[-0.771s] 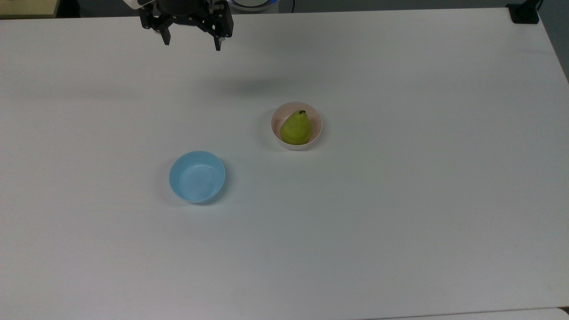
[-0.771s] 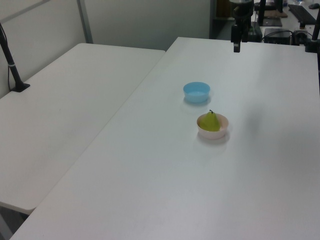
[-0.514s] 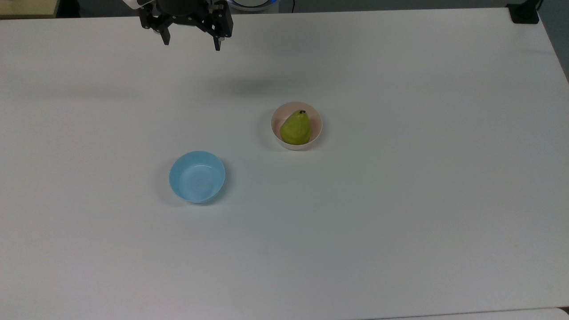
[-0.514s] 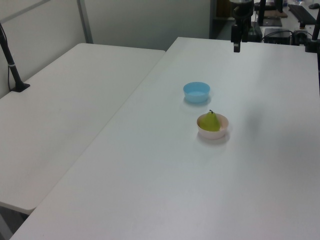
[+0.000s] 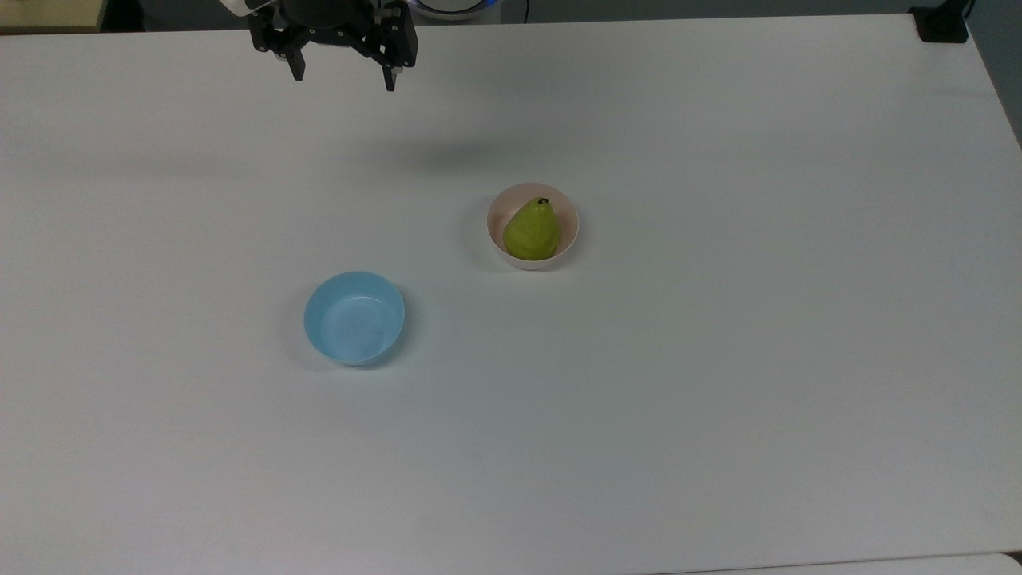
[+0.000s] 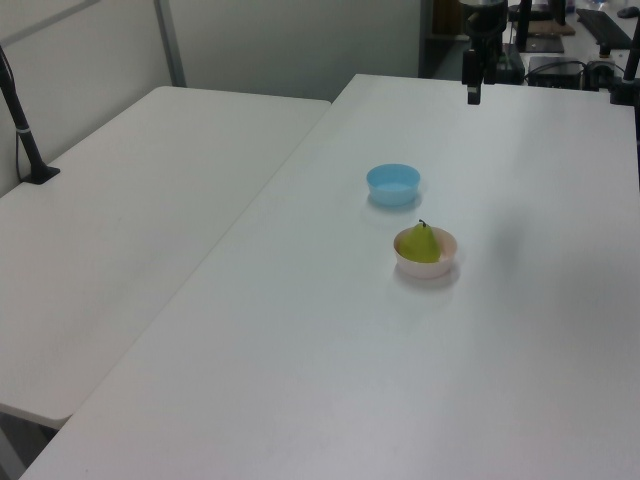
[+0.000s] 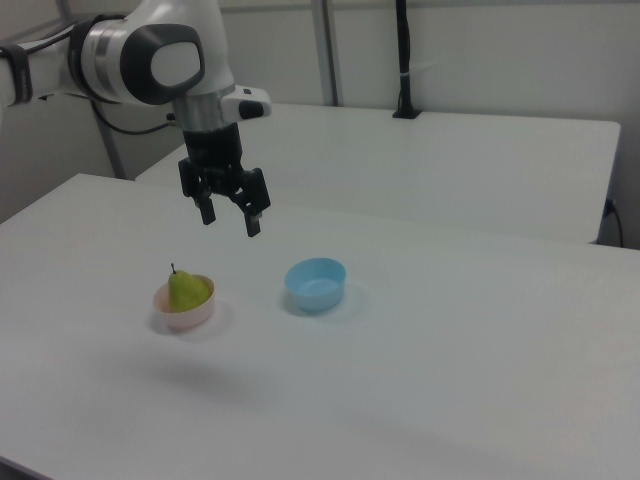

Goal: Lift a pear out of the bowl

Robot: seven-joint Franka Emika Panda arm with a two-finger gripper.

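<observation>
Almost nothing has moved since the earlier frames: the black two-finger gripper (image 5: 345, 82) is still held high above the white table (image 5: 718, 359), near the top view's upper edge, with its jaws spread wide and nothing between them. The small yellow-green pear (image 5: 531, 231) is seen standing upright inside the small round pale pink bowl (image 5: 568, 216), well apart from the jaws. A light blue round bowl (image 5: 354, 318) is placed apart from it, toward the top view's lower left.

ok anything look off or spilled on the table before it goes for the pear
Nothing stands out. The pear sits upright in the pink bowl, the blue bowl stands apart and holds nothing, and the open gripper hangs above the table, away from both.
</observation>
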